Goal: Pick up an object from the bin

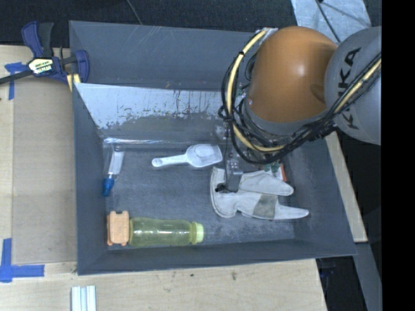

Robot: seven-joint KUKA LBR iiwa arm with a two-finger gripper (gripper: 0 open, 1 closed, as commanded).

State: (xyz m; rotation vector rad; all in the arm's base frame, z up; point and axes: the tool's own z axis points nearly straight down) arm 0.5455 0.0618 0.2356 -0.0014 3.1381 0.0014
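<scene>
My gripper (228, 179) hangs under the orange cover at the bin's right middle, its fingertips down on the left part of a white and grey work glove (256, 199). The glove lies flat on the bin floor, fingers pointing right. Just left of the gripper lies a white plastic scoop (190, 157) with its handle pointing left. How far the fingers stand apart is hidden by the arm's body and cables.
A clear bottle with yellow-green content and a yellow-green cap (155, 231) lies along the front wall. A clear pen-like tube with a blue tip (111, 172) lies at the left wall. A small green and red thing (279, 169) peeks out behind the glove.
</scene>
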